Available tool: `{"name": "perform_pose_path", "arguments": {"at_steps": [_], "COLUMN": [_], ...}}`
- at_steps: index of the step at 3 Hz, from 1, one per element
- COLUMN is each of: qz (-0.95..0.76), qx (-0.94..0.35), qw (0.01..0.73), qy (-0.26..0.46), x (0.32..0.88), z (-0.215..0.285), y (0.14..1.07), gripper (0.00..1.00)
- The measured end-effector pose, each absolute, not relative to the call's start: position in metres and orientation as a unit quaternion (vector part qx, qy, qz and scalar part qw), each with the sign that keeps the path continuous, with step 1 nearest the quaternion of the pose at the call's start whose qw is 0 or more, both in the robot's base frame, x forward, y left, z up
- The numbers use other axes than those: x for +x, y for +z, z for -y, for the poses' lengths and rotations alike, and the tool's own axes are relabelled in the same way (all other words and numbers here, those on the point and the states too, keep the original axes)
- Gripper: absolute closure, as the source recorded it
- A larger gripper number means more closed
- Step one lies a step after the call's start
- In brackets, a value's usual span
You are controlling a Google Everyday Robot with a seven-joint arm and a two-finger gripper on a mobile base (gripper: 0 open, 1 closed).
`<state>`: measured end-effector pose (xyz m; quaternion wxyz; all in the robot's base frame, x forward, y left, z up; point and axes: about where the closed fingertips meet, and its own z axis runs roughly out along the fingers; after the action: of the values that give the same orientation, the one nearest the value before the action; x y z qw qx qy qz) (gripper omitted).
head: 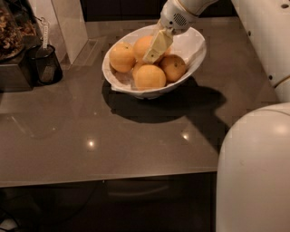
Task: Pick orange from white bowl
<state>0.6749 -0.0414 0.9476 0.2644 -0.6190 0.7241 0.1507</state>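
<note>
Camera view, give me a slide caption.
Gripper inside the large glossy white bowl, over round smooth oranges, on a grey countertop.

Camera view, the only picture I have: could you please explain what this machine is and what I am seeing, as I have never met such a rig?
This is a robot with two arms, one of them in view. The big white curved shape at the lower right is part of its body. A single camera looks down on a grey countertop; where it is mounted I cannot say. On the countertop stands a white bowl holding several oranges. Near the left edge is a small black mesh cup. At the arm's end is the gripper, its pincer-like hand. It reaches down into the bowl from the far side and lies against the orange at the back. Nothing is lifted: all the fruit sits in the bowl, and I cannot tell whether the gripper has hold of that orange.
</note>
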Motion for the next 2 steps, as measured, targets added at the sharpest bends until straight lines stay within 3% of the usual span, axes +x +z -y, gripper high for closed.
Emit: {"name": "perform_pose_path", "arguments": {"at_steps": [1,2], "qz": [-0.72,-0.685], "qx": [-0.608,-0.596], "qw": [0.288,0.363], "qy": [0.168,0.209], "x": [0.671,0.659], "z": [0.048,0.062], "y": [0.953,0.981], "gripper": [1.0,1.0]}}
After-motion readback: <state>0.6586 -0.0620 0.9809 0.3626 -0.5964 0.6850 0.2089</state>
